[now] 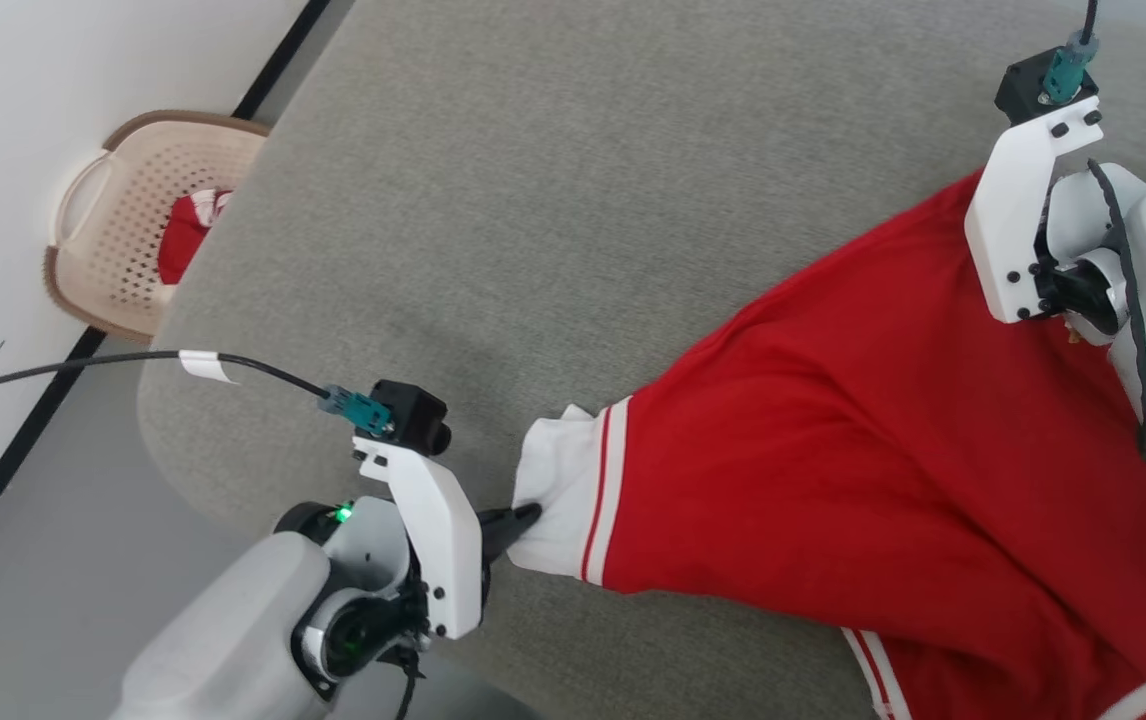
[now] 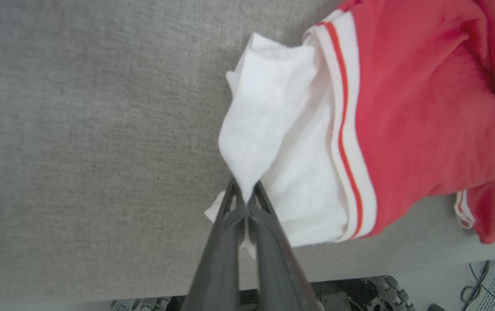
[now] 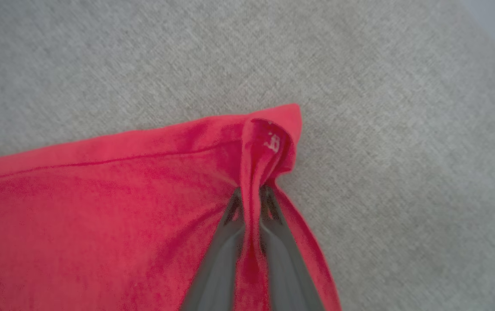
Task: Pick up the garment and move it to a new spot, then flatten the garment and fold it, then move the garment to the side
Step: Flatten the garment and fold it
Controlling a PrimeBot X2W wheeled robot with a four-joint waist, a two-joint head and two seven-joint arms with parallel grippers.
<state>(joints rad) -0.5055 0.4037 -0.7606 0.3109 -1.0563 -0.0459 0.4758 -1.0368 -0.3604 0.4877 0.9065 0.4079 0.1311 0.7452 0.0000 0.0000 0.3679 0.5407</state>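
Note:
The garment [image 1: 893,440], a red jersey shirt with a white sleeve and red-white striped trim, lies spread across the right half of the grey padded surface [image 1: 573,180]. My left gripper [image 1: 523,518] is shut on the edge of the white sleeve [image 2: 269,129], whose cloth is pinched between the dark fingertips of the left gripper [image 2: 245,196]. My right gripper [image 3: 251,194] is shut on a fold of red cloth just below the shirt's corner [image 3: 273,129]. In the head view the right gripper's fingers are hidden behind its white wrist bracket [image 1: 1023,220].
A beige basket [image 1: 138,225] holding a small red cloth [image 1: 188,235] stands on the floor at the far left against the white wall. The grey surface's rounded edge [image 1: 158,400] runs near my left arm. Cables and wheels [image 2: 489,285] show below the near edge.

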